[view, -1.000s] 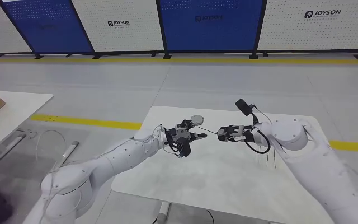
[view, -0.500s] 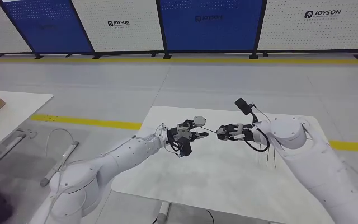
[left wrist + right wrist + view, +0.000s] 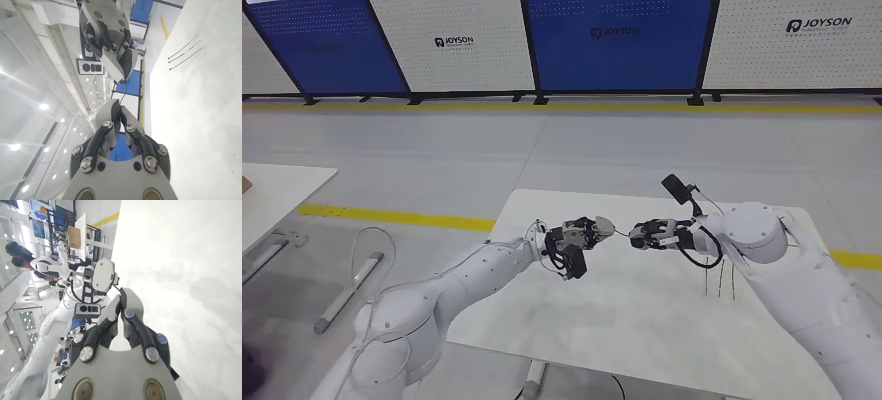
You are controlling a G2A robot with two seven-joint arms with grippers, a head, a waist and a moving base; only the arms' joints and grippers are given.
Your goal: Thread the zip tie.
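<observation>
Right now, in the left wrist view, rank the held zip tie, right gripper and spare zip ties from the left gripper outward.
1. zip tie: pinched in the left gripper.
2. right gripper: straight ahead, gripping the tie's other end.
3. spare zip ties: farthest, lying on the table.

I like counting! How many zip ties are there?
4: three spare ties lie on the table; one zip tie runs between left gripper and right gripper. Others may be hidden.

Thin black zip tie [image 3: 126, 89]. Pale grey left gripper [image 3: 120, 106] and right gripper [image 3: 122, 81], both with black pads and linkages. Three black spare ties [image 3: 184, 53] on plain white table [image 3: 642, 330]. Blue panels [image 3: 620, 45], dotted white panels [image 3: 452, 45], yellow floor stripe [image 3: 392, 217].
</observation>
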